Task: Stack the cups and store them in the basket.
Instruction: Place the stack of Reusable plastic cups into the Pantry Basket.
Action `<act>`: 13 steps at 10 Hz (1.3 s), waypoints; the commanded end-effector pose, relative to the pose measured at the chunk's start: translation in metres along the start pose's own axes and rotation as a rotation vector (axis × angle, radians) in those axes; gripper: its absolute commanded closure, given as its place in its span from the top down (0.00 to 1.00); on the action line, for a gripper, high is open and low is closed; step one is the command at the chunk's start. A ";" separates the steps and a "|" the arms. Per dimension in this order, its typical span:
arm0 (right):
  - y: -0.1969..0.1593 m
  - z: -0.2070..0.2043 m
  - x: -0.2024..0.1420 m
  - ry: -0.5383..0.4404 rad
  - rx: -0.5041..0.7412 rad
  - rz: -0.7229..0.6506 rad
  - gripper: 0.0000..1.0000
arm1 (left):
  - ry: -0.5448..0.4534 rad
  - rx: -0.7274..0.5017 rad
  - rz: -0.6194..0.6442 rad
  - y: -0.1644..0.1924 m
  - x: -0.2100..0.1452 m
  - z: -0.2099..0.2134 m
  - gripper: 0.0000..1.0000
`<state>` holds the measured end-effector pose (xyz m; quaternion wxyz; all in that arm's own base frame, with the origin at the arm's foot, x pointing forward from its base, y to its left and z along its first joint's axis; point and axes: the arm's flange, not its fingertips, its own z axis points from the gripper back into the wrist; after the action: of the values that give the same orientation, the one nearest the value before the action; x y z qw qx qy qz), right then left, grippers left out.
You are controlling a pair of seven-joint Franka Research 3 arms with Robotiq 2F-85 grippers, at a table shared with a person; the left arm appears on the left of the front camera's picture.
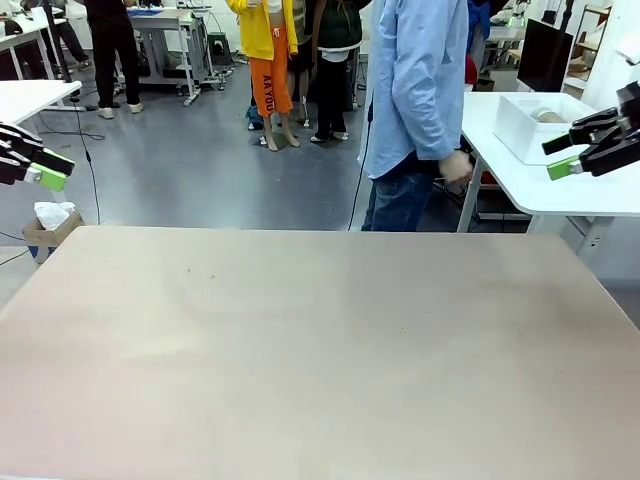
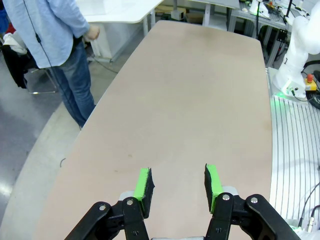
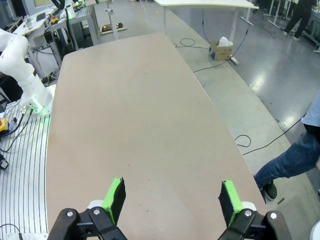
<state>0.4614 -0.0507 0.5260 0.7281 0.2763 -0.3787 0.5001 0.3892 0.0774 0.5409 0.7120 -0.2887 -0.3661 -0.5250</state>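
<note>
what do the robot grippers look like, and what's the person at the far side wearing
Both the left gripper and the right gripper are black two-finger linkages with visible pivot bolts and bright green pads on the fingertips. A white arm base with a green glow stands beside the table. The person wears a light blue long-sleeved shirt and dark blue jeans.
</note>
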 end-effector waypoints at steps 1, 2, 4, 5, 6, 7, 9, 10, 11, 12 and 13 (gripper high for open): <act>0.000 0.001 0.002 -0.004 0.006 -0.007 1.00 | -0.017 -0.002 0.000 -0.001 0.003 0.000 0.56; 0.000 0.001 0.002 -0.004 0.006 -0.007 1.00 | -0.017 -0.002 0.000 -0.001 0.003 0.000 0.56; 0.000 0.001 0.002 -0.004 0.006 -0.007 1.00 | -0.017 -0.002 0.000 -0.001 0.003 0.000 0.56; 0.000 0.001 0.002 -0.004 0.006 -0.007 1.00 | -0.017 -0.002 0.000 -0.001 0.003 0.000 0.56; 0.000 0.001 0.002 -0.004 0.006 -0.007 1.00 | -0.017 -0.002 0.000 -0.001 0.003 0.000 0.56; 0.000 0.001 0.002 -0.004 0.006 -0.007 1.00 | -0.017 -0.002 0.000 -0.001 0.003 0.000 0.56; 0.000 0.001 0.002 -0.004 0.006 -0.007 1.00 | -0.017 -0.002 0.000 -0.001 0.003 0.000 0.56; 0.000 0.001 0.002 -0.004 0.006 -0.007 1.00 | -0.017 -0.002 0.000 -0.001 0.003 0.000 0.56; 0.000 0.001 0.002 -0.004 0.006 -0.007 1.00 | -0.017 -0.002 0.000 -0.001 0.003 0.000 0.56; 0.000 0.001 0.002 -0.004 0.006 -0.007 1.00 | -0.017 -0.002 0.000 -0.001 0.003 0.000 0.56; 0.000 0.001 0.002 -0.004 0.006 -0.007 1.00 | -0.017 -0.002 0.000 -0.001 0.003 0.000 0.56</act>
<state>0.4614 -0.0507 0.5260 0.7280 0.2764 -0.3787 0.5002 0.3892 0.0774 0.5409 0.7120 -0.2887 -0.3661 -0.5250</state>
